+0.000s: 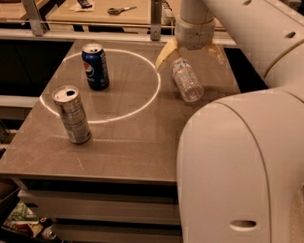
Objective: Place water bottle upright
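The water bottle [187,80], clear and ribbed with a pale label band, lies on its side on the brown table [131,153], just right of the white painted circle. Its cap end points up toward the far edge. My gripper [190,63] hangs right over that cap end. Its two yellowish fingers [164,55] are spread wide to either side of the bottle's top and do not close on it. The cap itself is hidden under the wrist.
A blue Pepsi can [95,66] stands inside the circle at the far left. A silver can [72,114] stands on the circle's near-left edge. My white arm [240,171] fills the right foreground. Scissors [121,10] lie on the counter behind a rail.
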You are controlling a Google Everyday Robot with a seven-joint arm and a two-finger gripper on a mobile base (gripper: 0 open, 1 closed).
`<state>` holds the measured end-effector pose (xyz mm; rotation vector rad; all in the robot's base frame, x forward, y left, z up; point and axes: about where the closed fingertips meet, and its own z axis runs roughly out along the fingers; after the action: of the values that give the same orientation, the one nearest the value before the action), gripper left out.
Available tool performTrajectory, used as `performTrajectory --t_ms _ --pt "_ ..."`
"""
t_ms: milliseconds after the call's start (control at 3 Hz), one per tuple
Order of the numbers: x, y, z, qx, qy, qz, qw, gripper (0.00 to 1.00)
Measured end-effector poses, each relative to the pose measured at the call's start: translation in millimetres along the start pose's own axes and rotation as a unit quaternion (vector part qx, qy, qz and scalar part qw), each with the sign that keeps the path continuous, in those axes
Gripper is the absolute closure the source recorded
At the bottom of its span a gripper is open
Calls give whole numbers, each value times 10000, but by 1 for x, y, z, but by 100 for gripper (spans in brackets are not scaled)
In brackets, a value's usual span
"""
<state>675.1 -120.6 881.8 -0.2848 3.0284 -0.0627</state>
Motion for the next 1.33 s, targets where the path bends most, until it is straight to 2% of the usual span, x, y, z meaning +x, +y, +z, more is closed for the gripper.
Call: performTrajectory --t_ms 333,1000,1333 --pt "-12 3 12 67 79 47 9999 0" --pt "-16 -2 28 -137 169 145 9997 0" --pt "-18 -3 32 -267 164 157 9994 18"
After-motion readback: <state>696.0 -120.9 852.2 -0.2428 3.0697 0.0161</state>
